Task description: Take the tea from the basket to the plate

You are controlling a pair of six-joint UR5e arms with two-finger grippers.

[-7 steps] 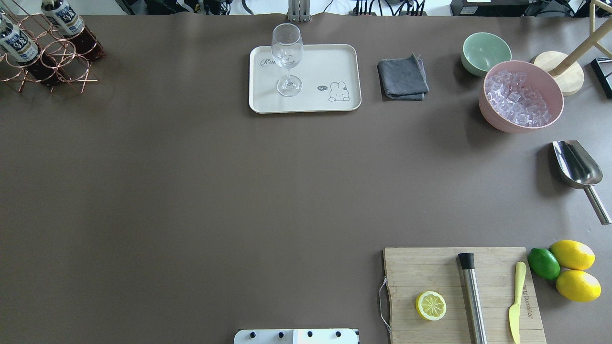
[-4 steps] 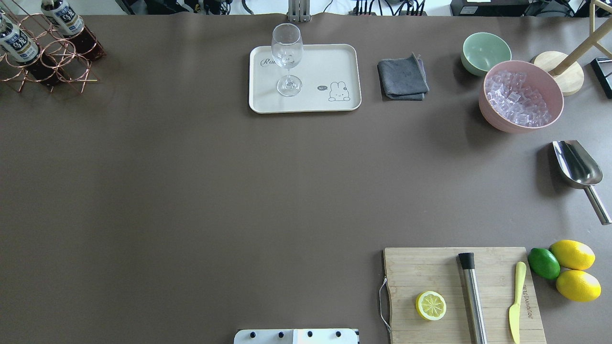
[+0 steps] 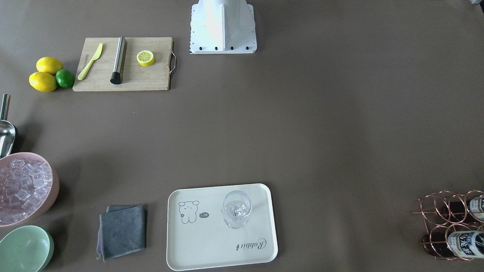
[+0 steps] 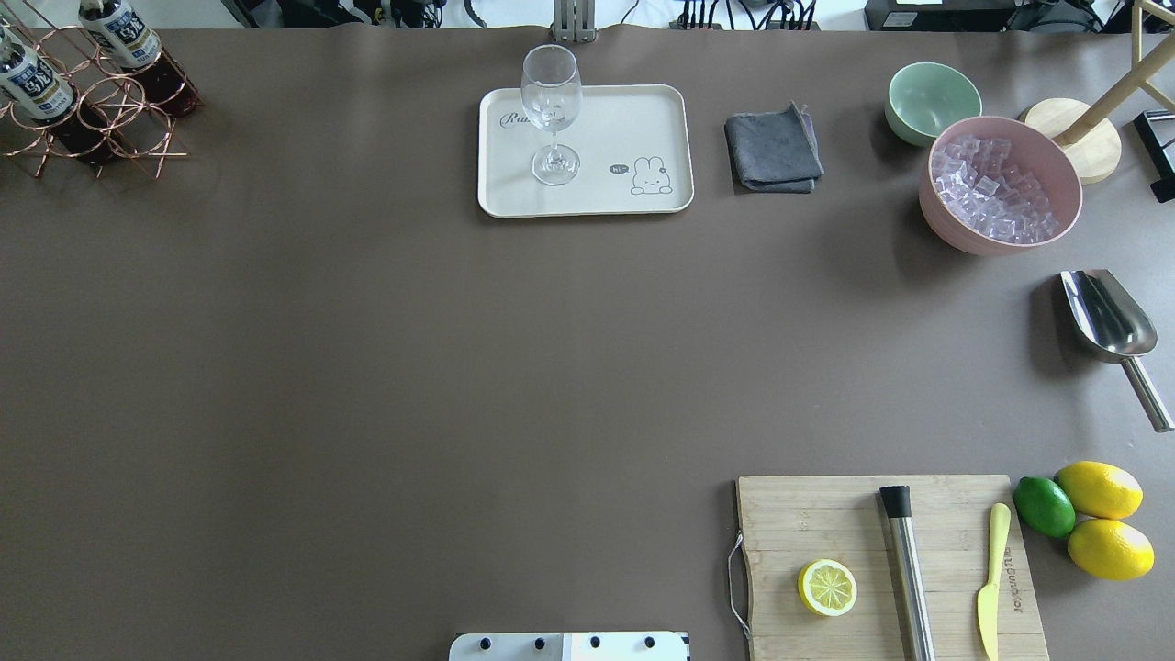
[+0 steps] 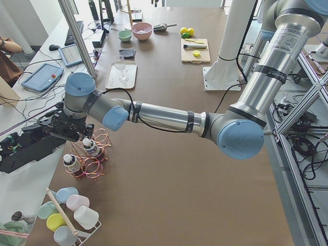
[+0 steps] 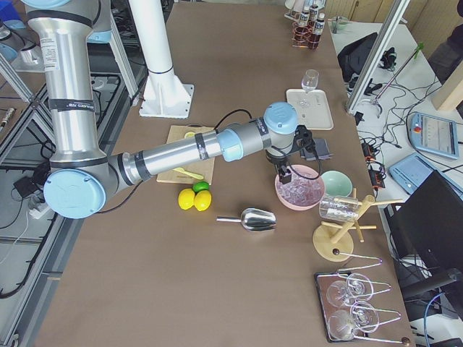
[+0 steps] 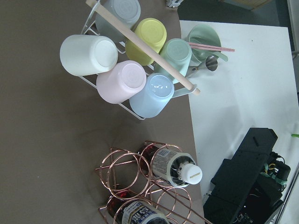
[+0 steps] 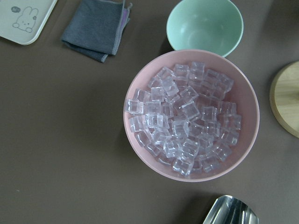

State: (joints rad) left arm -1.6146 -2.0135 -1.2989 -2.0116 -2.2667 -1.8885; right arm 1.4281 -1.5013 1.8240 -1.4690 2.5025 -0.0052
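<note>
The copper wire basket point(image 4: 101, 115) stands at the table's far left corner; it also shows in the left wrist view point(image 7: 122, 173). Two bottles of reddish-brown liquid point(image 4: 35, 84) point(image 7: 174, 166) with white caps lean in it. Their labels look dark blue-and-white from overhead, and I make out no pale beige one. The cream plate point(image 4: 633, 115) with a rabbit drawing lies at the far middle and carries a wine glass point(image 4: 551, 110). My left gripper point(image 5: 72, 134) hovers just over the basket; I cannot tell its state. My right gripper point(image 6: 283, 172) hangs over the pink ice bowl point(image 8: 191, 114); I cannot tell its state.
A rack of pastel cups point(image 7: 126, 56) stands beside the basket. A grey cloth point(image 4: 773, 149), a mint bowl point(image 4: 932, 96) and a metal scoop point(image 4: 1106, 317) are at the right. A wooden board point(image 4: 826, 519) holds a lemon half, a muddler and a knife.
</note>
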